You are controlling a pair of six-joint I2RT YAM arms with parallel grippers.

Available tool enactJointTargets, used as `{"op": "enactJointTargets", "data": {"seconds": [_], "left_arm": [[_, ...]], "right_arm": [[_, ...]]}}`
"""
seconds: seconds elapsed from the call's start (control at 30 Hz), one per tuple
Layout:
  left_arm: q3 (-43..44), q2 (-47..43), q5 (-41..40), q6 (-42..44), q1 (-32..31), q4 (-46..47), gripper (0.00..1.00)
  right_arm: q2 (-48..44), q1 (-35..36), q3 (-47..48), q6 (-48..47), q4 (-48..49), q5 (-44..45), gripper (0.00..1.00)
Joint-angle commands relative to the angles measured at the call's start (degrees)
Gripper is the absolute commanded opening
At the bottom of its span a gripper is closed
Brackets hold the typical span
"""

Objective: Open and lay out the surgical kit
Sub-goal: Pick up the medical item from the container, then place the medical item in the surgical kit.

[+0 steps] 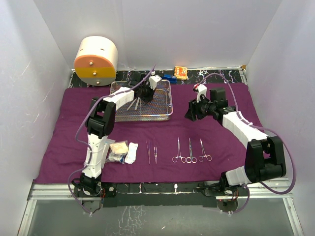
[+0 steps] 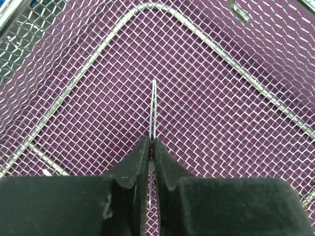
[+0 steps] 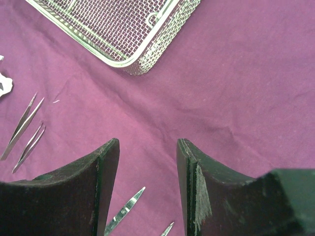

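The purple cloth wrap point(image 1: 59, 137) lies spread open on the table. At its back stands the silver wire-mesh tray point(image 1: 166, 101). My left gripper point(image 1: 147, 92) is inside it, shut on a thin steel pair of tweezers point(image 2: 153, 105) whose tip points away over the tray's mesh point(image 2: 221, 123). More steel instruments point(image 1: 133, 103) lie in the tray. In a row near the front lie white gauze and packets point(image 1: 121, 151), two tweezers point(image 1: 151, 152) and three forceps point(image 1: 191, 150). My right gripper point(image 1: 193, 112) hovers open over the cloth point(image 3: 236, 88), right of the tray corner point(image 3: 138, 61).
A cream-and-orange round drum point(image 1: 96, 61) stands at the back left. A small blue item point(image 1: 170, 77) and an orange one point(image 1: 180, 72) lie behind the tray. White walls close in both sides and the back.
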Motion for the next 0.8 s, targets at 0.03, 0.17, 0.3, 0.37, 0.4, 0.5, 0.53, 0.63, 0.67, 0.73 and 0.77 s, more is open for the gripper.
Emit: {"op": "enactJointTargets", "data": {"seconds": [0.03, 0.17, 0.3, 0.37, 0.4, 0.5, 0.53, 0.63, 0.67, 0.73, 0.77], "left_arm": [[-0.56, -6.77, -0.49, 2.68, 0.05, -1.88, 0.0], [-0.34, -10.26, 0.19, 2.55, 0.04, -1.82, 0.0], [-1.26, -14.5, -0.4, -0.72, 0.04, -0.36, 0.0], [-2.19, -16.92, -0.82, -1.97, -0.17, 0.12, 0.0], [-2.9, -18.29, -1.43, -2.39, -0.49, 0.29, 0.0], [-5.15, -22.61, -2.86, -2.95, -1.59, 0.52, 0.0], [-6.1, -24.12, -2.98, -3.09, -2.05, 0.65, 0.0], [-9.04, -28.5, -4.22, -3.18, -4.16, 0.74, 0.0], [-9.97, -29.87, -4.63, -3.17, -4.82, 0.71, 0.0], [-11.06, -31.96, -5.11, -3.4, -6.0, -0.19, 0.0], [-11.18, -32.68, -5.17, -3.62, -6.49, -0.97, 0.0]], "right_arm": [[-1.29, -0.18, 4.54, 0.04, 1.29, -1.0, 0.47], [-0.91, -0.14, 6.32, 0.82, 1.91, -1.76, 0.46], [-0.22, 0.28, 8.63, 3.19, 4.51, -3.02, 0.47], [0.42, 0.71, 9.86, 5.46, 7.12, -3.5, 0.48], [0.84, 0.95, 10.48, 6.94, 8.5, -3.66, 0.48], [2.42, 1.67, 12.46, 12.66, 12.91, -5.38, 0.51], [2.96, 2.04, 13.12, 14.75, 14.51, -5.93, 0.52], [4.66, 3.79, 15.49, 20.39, 18.73, -6.78, 0.53], [5.36, 4.47, 16.55, 21.8, 19.5, -6.66, 0.53], [6.99, 5.55, 18.39, 25.0, 20.82, -6.56, 0.54], [7.65, 5.81, 19.09, 27.01, 21.45, -6.66, 0.54]]}}
